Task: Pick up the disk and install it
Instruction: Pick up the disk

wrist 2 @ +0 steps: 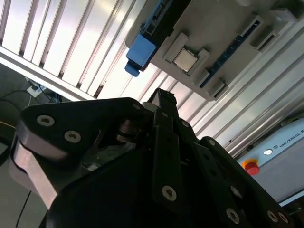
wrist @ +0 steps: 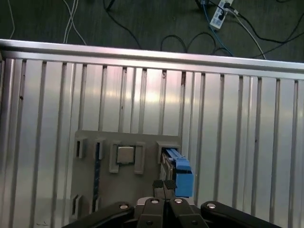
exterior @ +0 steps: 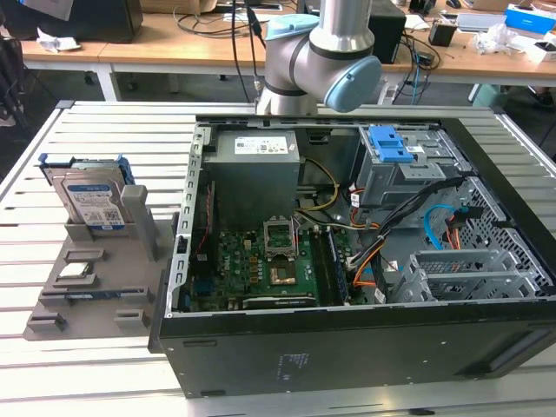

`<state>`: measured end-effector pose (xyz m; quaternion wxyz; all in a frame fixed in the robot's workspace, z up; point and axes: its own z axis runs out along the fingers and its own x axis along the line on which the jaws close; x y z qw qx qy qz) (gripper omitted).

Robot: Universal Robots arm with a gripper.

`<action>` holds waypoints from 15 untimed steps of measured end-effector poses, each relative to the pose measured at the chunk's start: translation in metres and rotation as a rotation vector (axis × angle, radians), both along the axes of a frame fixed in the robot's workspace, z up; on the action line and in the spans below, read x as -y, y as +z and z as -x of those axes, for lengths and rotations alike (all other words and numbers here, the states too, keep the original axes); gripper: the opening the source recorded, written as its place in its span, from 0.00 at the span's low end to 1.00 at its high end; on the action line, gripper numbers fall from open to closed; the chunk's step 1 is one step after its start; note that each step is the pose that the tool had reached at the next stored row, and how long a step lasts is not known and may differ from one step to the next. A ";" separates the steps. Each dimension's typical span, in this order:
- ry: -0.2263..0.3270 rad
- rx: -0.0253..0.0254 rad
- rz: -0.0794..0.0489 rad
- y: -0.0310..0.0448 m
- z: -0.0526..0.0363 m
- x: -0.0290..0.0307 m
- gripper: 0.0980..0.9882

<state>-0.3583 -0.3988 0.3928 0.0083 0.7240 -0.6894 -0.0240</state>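
The disk (exterior: 89,201) stands on edge in a slot of the grey holder tray (exterior: 104,287) at the exterior view's left, its white-and-blue label facing out and a blue bracket around it. In both wrist views I look down on it edge-on: its blue bracket end (wrist: 183,173) (wrist 2: 140,52) sticks out of the slot. My gripper (wrist: 164,186) (wrist 2: 164,97) hangs high above the table, left of the disk in the exterior view, apart from it, with its black fingertips together and nothing held.
A small square silver processor chip (wrist: 126,154) (wrist 2: 184,59) (exterior: 76,270) lies in a tray pocket beside the disk. The open computer case (exterior: 182,252) fills the slatted table's middle, with a grey drive bay and blue latch (exterior: 388,143). Cables lie on the floor (wrist: 142,19).
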 end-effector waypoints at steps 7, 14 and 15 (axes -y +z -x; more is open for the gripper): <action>-0.125 0.0000 0.000 -0.0002 0.0000 0.0000 0.01; -0.225 0.0000 0.000 -0.0003 0.0000 0.0000 0.01; -0.236 0.0000 0.000 -0.0003 0.0000 0.0000 0.01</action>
